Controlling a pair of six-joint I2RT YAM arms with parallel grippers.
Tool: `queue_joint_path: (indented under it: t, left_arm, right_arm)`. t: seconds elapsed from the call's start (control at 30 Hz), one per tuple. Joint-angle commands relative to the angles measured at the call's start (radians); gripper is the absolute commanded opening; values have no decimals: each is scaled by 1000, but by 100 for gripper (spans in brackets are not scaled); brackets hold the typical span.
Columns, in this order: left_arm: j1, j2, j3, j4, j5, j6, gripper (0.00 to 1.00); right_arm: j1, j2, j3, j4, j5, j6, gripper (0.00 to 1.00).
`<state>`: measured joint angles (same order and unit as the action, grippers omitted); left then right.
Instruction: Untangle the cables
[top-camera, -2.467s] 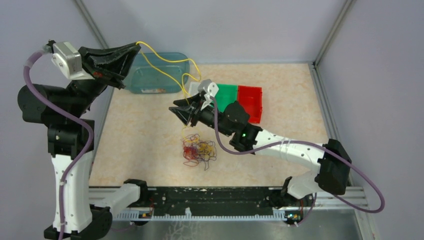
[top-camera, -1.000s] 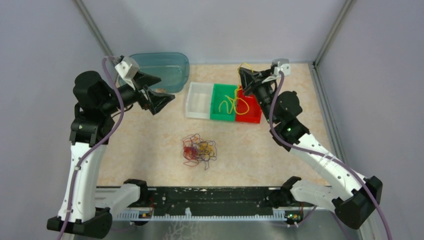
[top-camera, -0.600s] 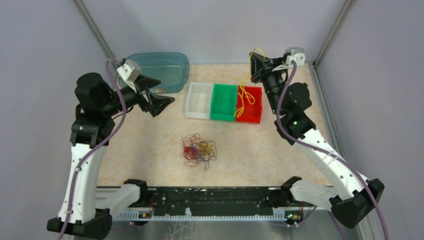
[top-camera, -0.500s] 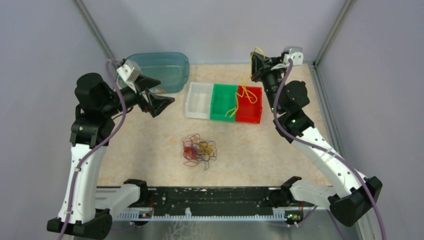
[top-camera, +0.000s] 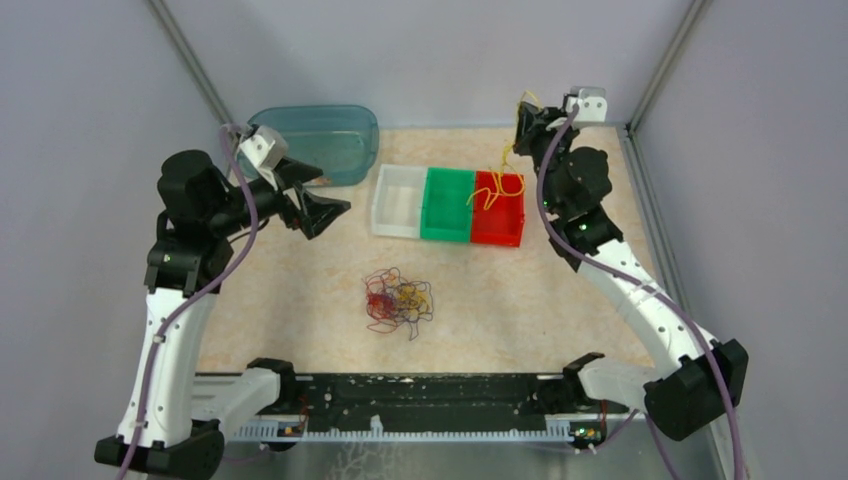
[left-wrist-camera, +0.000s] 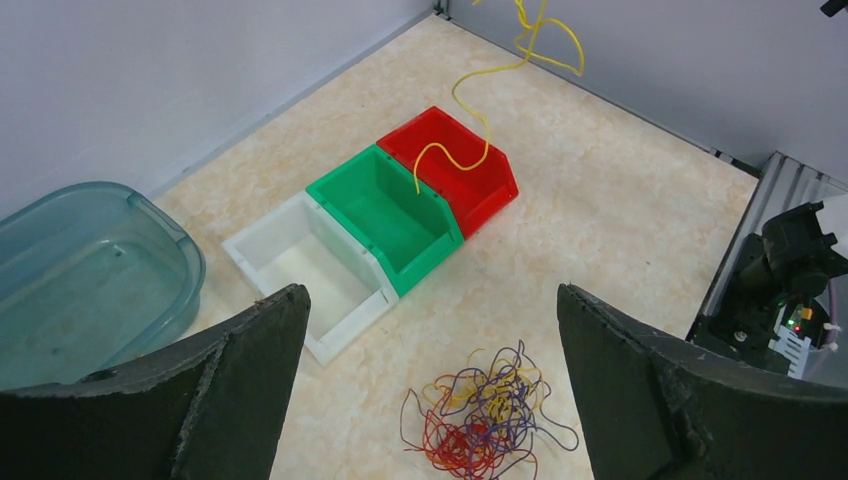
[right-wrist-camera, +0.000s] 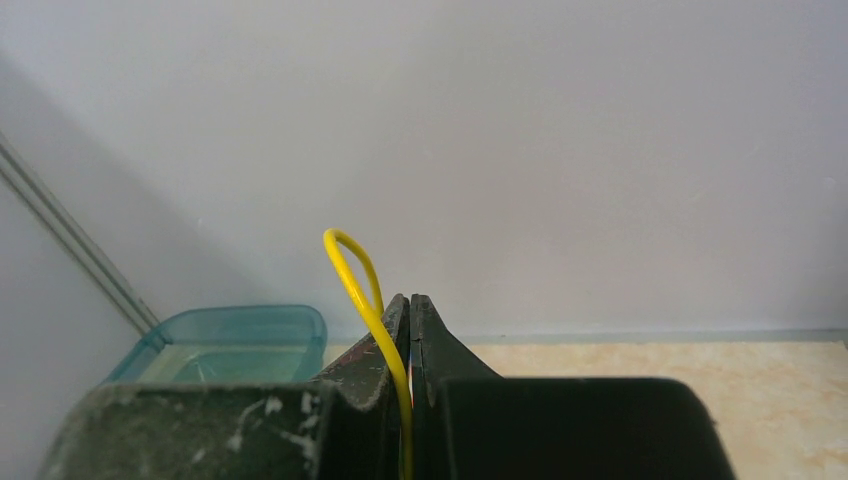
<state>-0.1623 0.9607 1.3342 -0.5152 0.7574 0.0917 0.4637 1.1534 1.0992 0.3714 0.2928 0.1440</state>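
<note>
A tangle of thin cables (top-camera: 398, 302) (left-wrist-camera: 487, 413), yellow, red and dark purple, lies on the table in the middle. My right gripper (top-camera: 522, 115) (right-wrist-camera: 409, 300) is raised at the back right, shut on one yellow cable (top-camera: 497, 183) (right-wrist-camera: 362, 285). That cable hangs down in curls over the red bin (top-camera: 499, 212) (left-wrist-camera: 462, 172) and shows in the left wrist view (left-wrist-camera: 470, 80). My left gripper (top-camera: 322, 205) (left-wrist-camera: 430, 300) is open at the left, held in the air with nothing between its fingers, looking down on the tangle.
Three bins stand in a row: white (top-camera: 397, 201) (left-wrist-camera: 305, 270), green (top-camera: 447, 207) (left-wrist-camera: 390, 215) and red. A blue-green tub (top-camera: 335, 135) (left-wrist-camera: 95, 270) sits at the back left. Grey walls close the back and sides.
My right gripper has lifted farther back and right with the yellow cable, whose free end has been let go by the left gripper and now hangs over the red bin. The left arm came down and its gripper opened.
</note>
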Motion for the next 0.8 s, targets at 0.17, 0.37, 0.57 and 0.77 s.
queue_joint_path:
  t: [0.17,0.37,0.57,0.77]
  left_arm:
    - [-5,-12,-22,0,-12,20,99]
    - [-5,-14,-29,4,-20,25,99]
    - [-5,-9,-31,4,-16,22,99]
    - [-5,-5,-42,6,-13,20,99]
  right_arm:
    - [-71,11,17,58,-13,35,0]
    - [-123,12,43,57,-34,65,0]
    - [-146,23,82,54,-56,77,0]
    - [-148,27,87,51,-75,85,0]
